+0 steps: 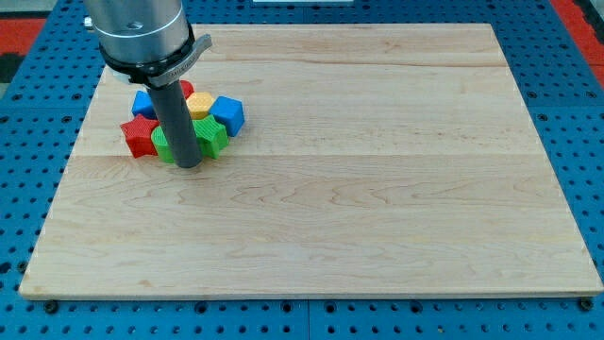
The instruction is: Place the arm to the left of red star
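The red star (139, 136) lies at the left end of a tight cluster of blocks near the board's top left. My tip (189, 166) rests on the board just right of and slightly below the red star, against a green block (162, 144) that sits between them. The rod hides part of the cluster. A blue block (143, 103) sits above the red star.
Right of the rod are a green star (212, 136), a blue cube (229, 114), a yellow block (200, 103) and a partly hidden red block (186, 89). The wooden board (377, 189) lies on a blue pegboard table. The board's left edge is near the red star.
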